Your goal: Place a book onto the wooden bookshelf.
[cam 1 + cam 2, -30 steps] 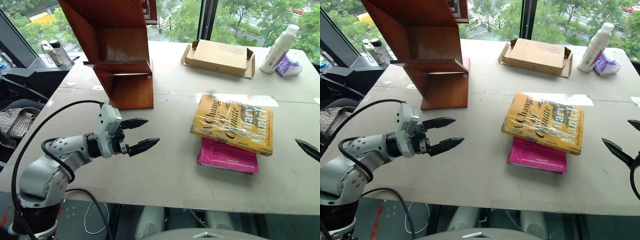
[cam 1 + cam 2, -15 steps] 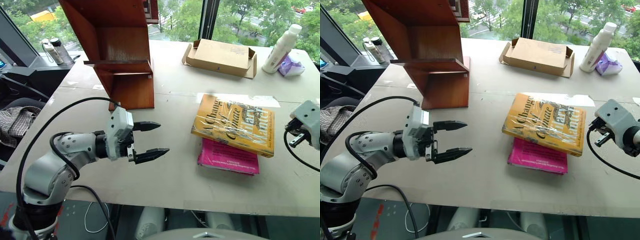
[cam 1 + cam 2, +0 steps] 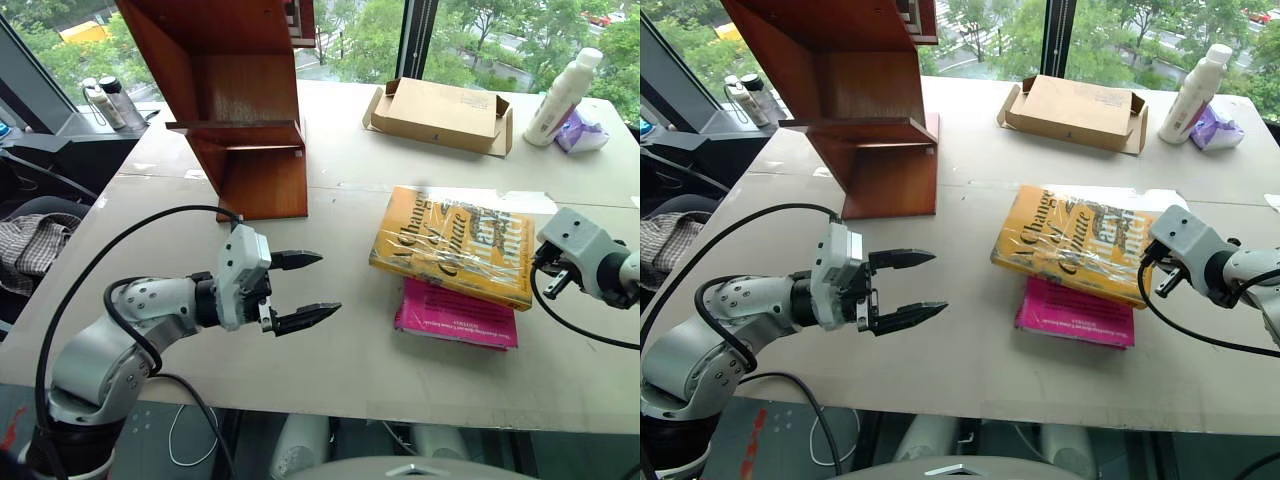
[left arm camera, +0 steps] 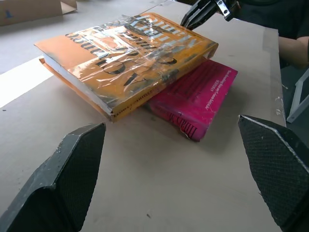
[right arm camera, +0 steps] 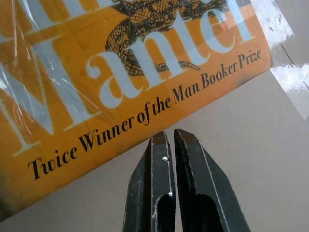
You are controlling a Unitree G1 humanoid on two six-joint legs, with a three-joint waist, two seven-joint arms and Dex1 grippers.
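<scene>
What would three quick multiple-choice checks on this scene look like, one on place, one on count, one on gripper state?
1. Where does the book lie?
A. On the wooden bookshelf
B. On top of the pink book
C. Inside the cardboard box

2. How many books are on the table?
A. One
B. Two
C. Four

3. How does the right gripper stand?
A. Shut, holding nothing
B. Open wide
C. Shut on the book

Key: 1 B, it rests on the pink book, away from the wooden bookshelf and the cardboard box. 2 B, just the yellow-orange and the pink one lie on the table. 3 A, the right gripper has its fingers together at the book's edge; the left gripper is the open one.
</scene>
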